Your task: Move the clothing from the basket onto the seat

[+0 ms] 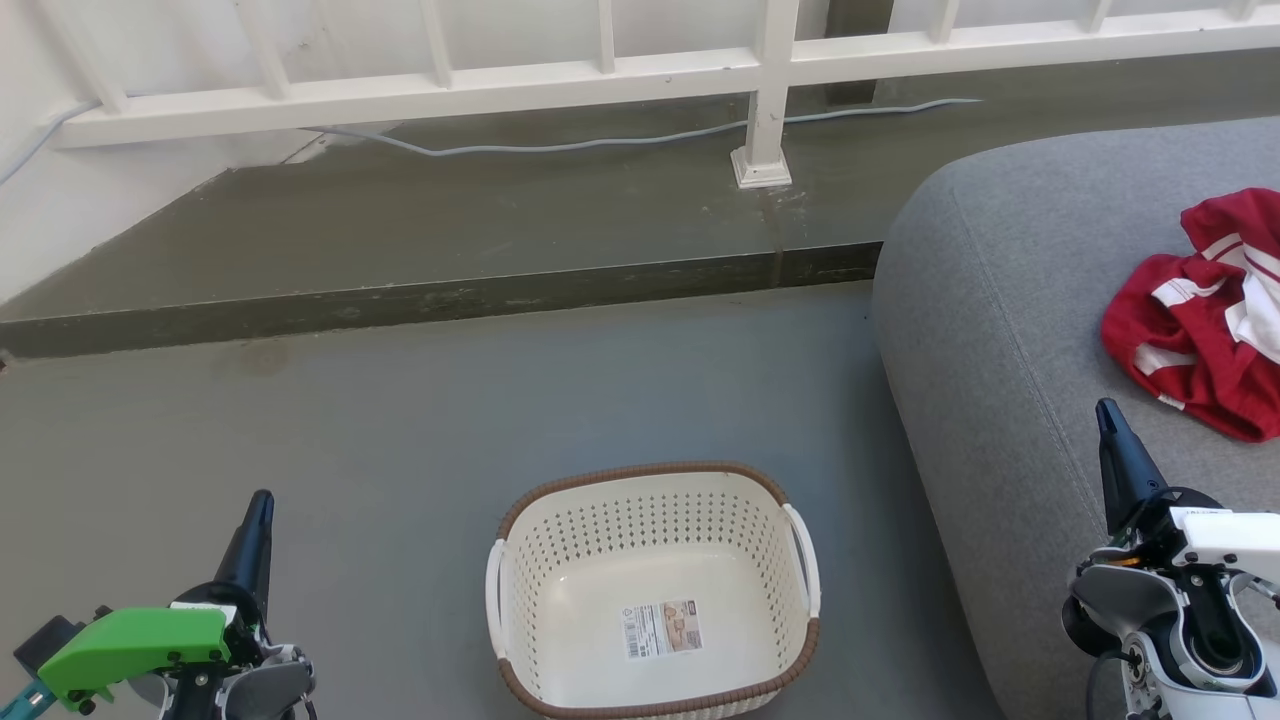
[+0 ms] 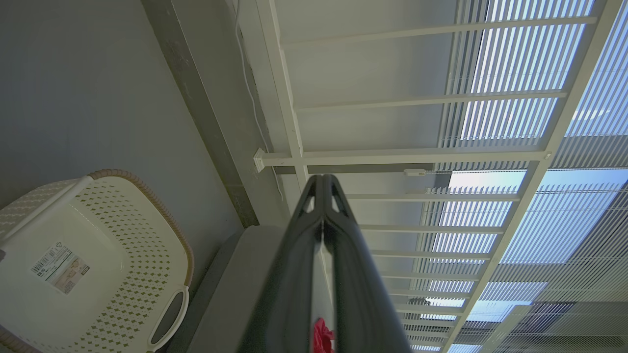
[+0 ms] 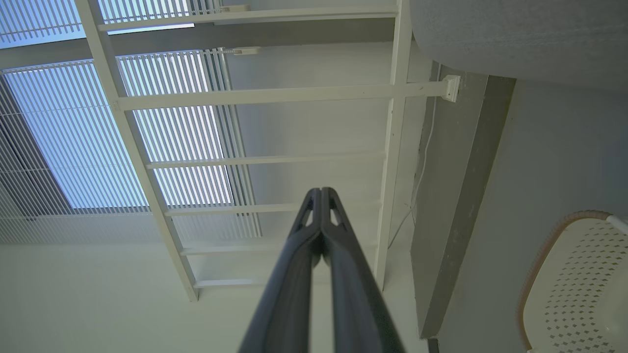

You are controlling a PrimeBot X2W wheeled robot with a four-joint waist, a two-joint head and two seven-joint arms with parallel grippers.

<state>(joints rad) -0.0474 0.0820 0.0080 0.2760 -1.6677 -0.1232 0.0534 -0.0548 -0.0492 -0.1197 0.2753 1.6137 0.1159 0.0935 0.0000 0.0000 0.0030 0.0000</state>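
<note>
The red clothing [image 1: 1205, 310] with white stripes lies crumpled on the grey seat [image 1: 1010, 330] at the right. On the floor in the lower middle stands the cream basket [image 1: 652, 592], nothing inside but its paper label [image 1: 661, 628]. My left gripper [image 1: 262, 500] is shut and holds nothing, low at the left of the basket. Shut and holding nothing too, my right gripper [image 1: 1105, 408] hovers over the seat's front edge, below the clothing. In the left wrist view the basket [image 2: 98, 260] lies lower left, and a red scrap of clothing [image 2: 322, 337] peeks between the fingers [image 2: 299, 255].
A raised dark step [image 1: 430, 300] runs across behind the basket, with a white railing [image 1: 600, 75] and its post [image 1: 765, 140] on it. A grey cable [image 1: 560, 147] trails along the step. Grey floor [image 1: 300, 420] stretches to the left of the basket.
</note>
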